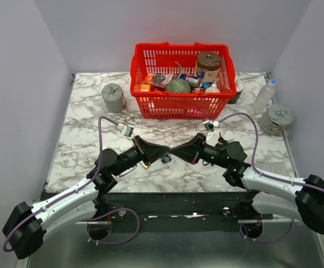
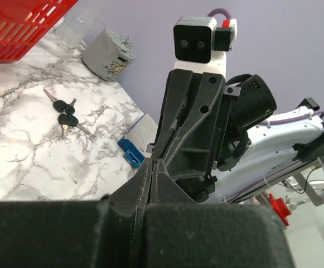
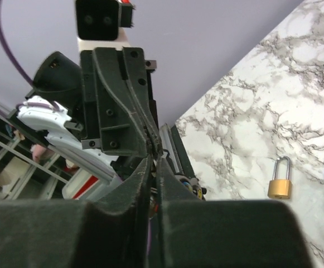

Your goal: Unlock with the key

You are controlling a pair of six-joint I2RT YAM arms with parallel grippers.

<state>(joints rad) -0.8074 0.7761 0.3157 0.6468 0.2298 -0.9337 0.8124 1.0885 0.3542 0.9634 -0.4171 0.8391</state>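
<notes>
arms meet tip to tip, key lies apart

both arms reach high over the marble surface and angle inward. the left gripper and right gripper point at each other, tips all but touching. each pair of jaws is pressed together, pinching nothing. the key lies flat on the surface beyond the right arm, near a grey roll. a brass padlock lies on the left arm's side.

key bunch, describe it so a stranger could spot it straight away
In the left wrist view, look on the marble table near the grey canister. The key bunch lies flat beside it: dark heads, thin silvery blades, unlike the blue piece nearby.
</notes>
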